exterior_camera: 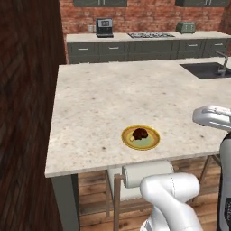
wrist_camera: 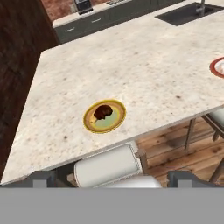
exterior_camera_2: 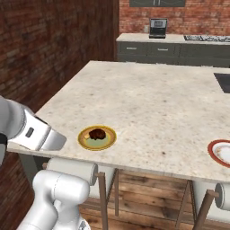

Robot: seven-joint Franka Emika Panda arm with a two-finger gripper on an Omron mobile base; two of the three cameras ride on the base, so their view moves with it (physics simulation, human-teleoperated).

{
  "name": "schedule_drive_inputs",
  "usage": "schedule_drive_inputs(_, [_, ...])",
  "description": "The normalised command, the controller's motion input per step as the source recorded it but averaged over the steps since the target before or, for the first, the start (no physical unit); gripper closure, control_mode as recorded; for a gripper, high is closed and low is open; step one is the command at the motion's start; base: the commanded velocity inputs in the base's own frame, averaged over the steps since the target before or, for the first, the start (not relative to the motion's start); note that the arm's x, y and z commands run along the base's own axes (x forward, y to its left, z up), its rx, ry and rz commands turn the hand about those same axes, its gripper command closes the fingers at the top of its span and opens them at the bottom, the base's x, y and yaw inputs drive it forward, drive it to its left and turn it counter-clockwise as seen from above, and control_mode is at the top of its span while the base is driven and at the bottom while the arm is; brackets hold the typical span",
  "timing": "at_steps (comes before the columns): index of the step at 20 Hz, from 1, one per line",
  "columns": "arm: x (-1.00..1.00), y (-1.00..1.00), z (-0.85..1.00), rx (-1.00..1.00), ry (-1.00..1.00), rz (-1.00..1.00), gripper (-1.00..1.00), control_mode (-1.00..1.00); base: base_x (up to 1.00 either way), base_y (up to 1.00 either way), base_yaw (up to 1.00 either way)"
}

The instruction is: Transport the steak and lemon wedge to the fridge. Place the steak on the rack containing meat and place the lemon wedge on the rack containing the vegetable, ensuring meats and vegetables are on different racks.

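The steak [exterior_camera: 140,133] [exterior_camera_2: 97,133] [wrist_camera: 103,111], a dark red-brown lump, lies on a yellow-rimmed plate [exterior_camera: 152,141] [exterior_camera_2: 85,140] [wrist_camera: 116,123] near the front edge of the island counter. The plate's centre looks pale green; I cannot make out the lemon wedge as a separate piece. My gripper [wrist_camera: 114,178] hangs back from the counter edge, above and in front of the plate, its two dark fingertips [wrist_camera: 41,178] spread wide with nothing between them. The fridge is out of view.
A red-rimmed plate [exterior_camera_2: 219,152] [wrist_camera: 217,68] sits to the right on the island. A sink [exterior_camera: 205,70] [wrist_camera: 183,13] is at the far right. White stools [exterior_camera: 144,173] [exterior_camera_2: 72,170] [wrist_camera: 107,166] stand under the counter's front edge. A brick wall [exterior_camera: 27,113] runs along the left.
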Motion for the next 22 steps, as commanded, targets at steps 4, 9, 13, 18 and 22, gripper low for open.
schedule_drive_inputs(4, [1.0,0.55,-0.56,-0.02,0.38,-0.01,-1.0,-1.0,0.0,0.0,0.0])
schedule_drive_inputs(9, [1.0,0.27,-0.74,0.01,0.19,-0.13,-1.0,-1.0,0.0,0.0,0.0])
schedule_drive_inputs(13, [0.9,0.01,-0.73,0.01,0.2,-0.22,-1.0,-1.0,0.0,0.0,0.0])
schedule_drive_inputs(18, [1.0,0.0,-0.57,0.0,0.09,-0.24,-1.0,-1.0,0.0,0.0,0.0])
schedule_drive_inputs(22, [1.0,0.0,-0.64,0.0,0.18,-0.06,-1.0,-1.0,0.0,0.0,0.0])
